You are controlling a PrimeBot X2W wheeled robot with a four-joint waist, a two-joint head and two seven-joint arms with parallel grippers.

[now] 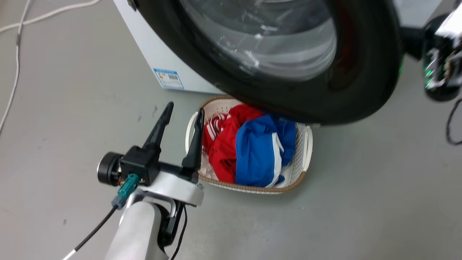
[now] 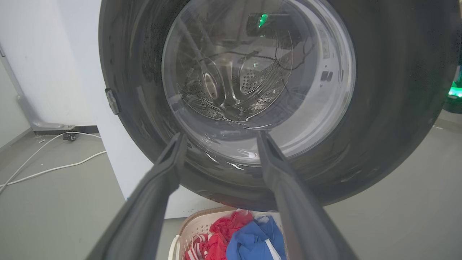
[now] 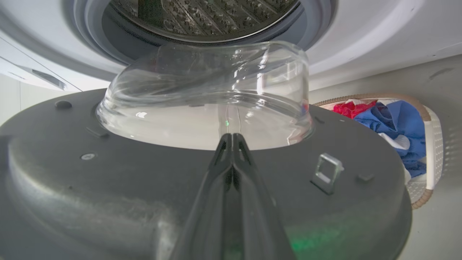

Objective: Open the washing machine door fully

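Note:
The washing machine door, a wide glossy black ring with a clear glass bowl, stands swung out from the white washing machine. Its outer face looks towards my left gripper, which is open and empty, short of the door and to the left of a basket; between its spread tips the window shows. My right gripper is shut, its fingers lying against the door's grey inner face, tips at the foot of the glass bowl. My right wrist shows past the door's right edge.
A white laundry basket with red and blue clothes sits on the floor under the door's lower rim. A metal latch sticks out of the inner face. The steel drum lies beyond. White cables trail over the grey floor at left.

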